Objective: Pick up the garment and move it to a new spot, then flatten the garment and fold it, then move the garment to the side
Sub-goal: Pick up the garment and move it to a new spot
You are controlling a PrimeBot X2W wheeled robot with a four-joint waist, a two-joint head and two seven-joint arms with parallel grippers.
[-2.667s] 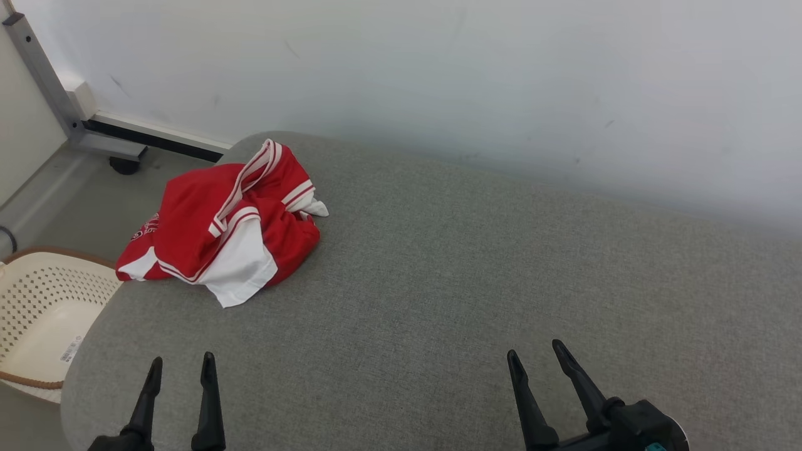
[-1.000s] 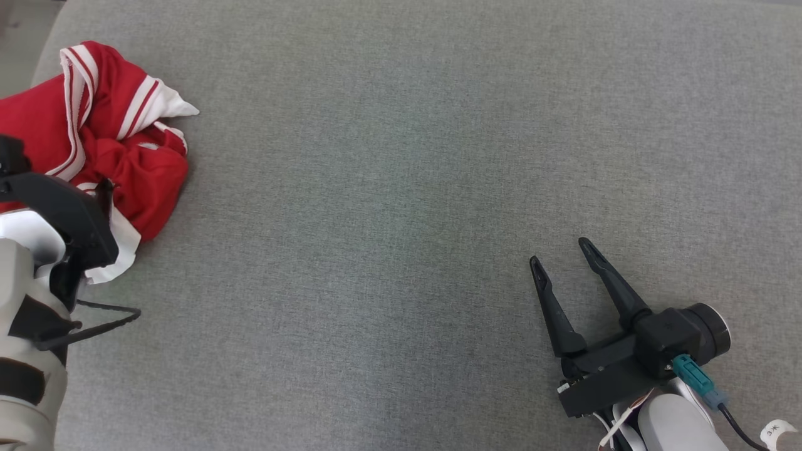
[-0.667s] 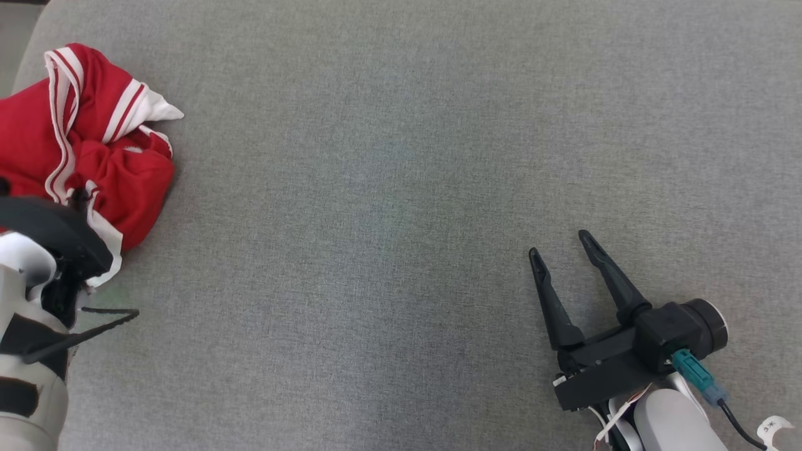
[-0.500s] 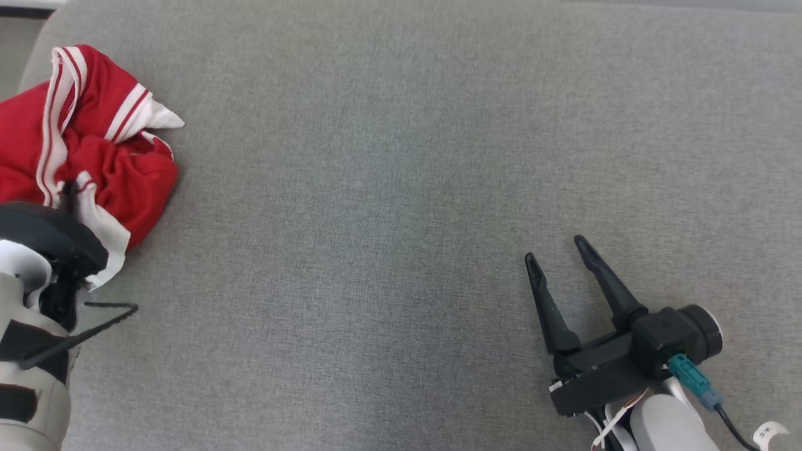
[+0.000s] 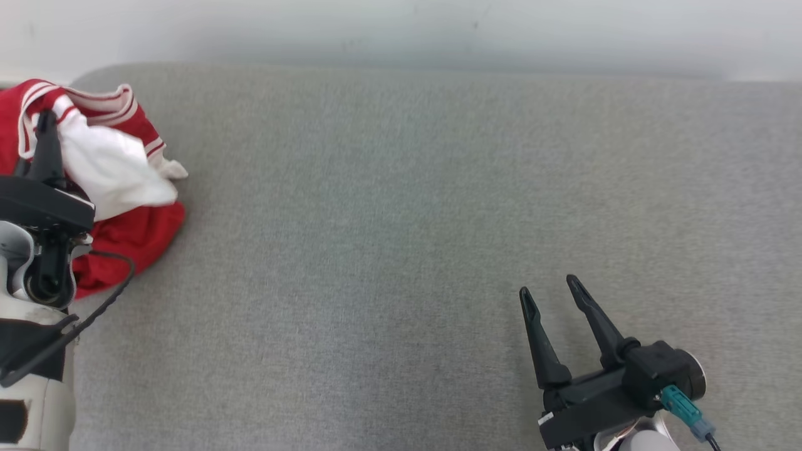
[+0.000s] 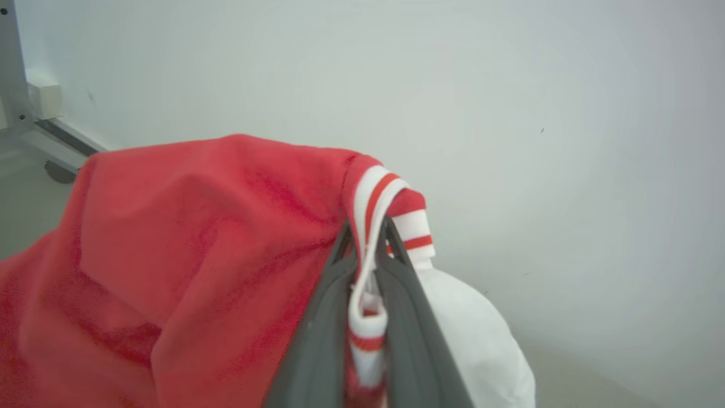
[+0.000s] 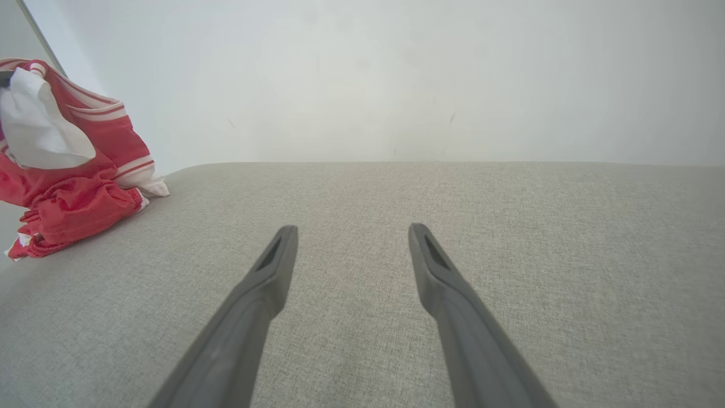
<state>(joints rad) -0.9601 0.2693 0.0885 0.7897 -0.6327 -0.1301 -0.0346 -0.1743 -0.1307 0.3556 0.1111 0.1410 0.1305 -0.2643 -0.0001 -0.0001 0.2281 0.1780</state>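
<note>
the left gripper is clamping the striped trim of the red garment at the cushion's left edge, the right gripper is hanging open, and that thin pinch is risking slipping mid-carry.

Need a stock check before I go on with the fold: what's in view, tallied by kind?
Garments: 1, the red and white garment, pinched at a striped edge by the left tool.
Tools: 2, the left tool, shut, and the right tool, open and holding nothing.
Surfaces: 1, the grey padded surface.
Total: 4.
</note>
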